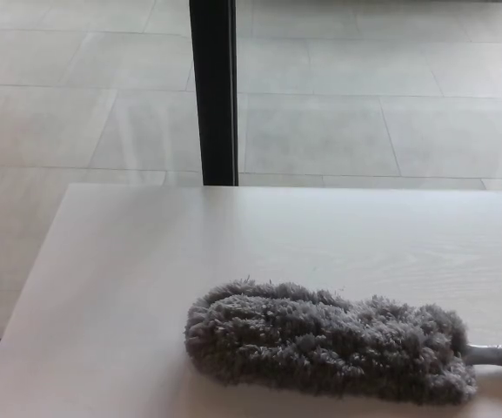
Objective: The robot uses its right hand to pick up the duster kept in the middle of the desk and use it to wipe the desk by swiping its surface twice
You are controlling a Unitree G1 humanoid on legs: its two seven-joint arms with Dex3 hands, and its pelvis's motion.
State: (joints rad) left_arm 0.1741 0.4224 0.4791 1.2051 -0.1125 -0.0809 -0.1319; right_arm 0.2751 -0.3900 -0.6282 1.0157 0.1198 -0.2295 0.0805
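Note:
A grey fluffy duster (329, 340) lies flat on the pale wooden desk (190, 252), near the front edge and right of centre. Its fluffy head points left. Its light grey handle (501, 353) runs off the right side of the picture. Neither of my hands shows in the head view, and nothing touches the duster.
The desk's left edge (29, 287) slants from the far left corner down to the picture's bottom left. Beyond the far edge stands a black vertical post (213, 91) in front of a tiled floor (390, 87).

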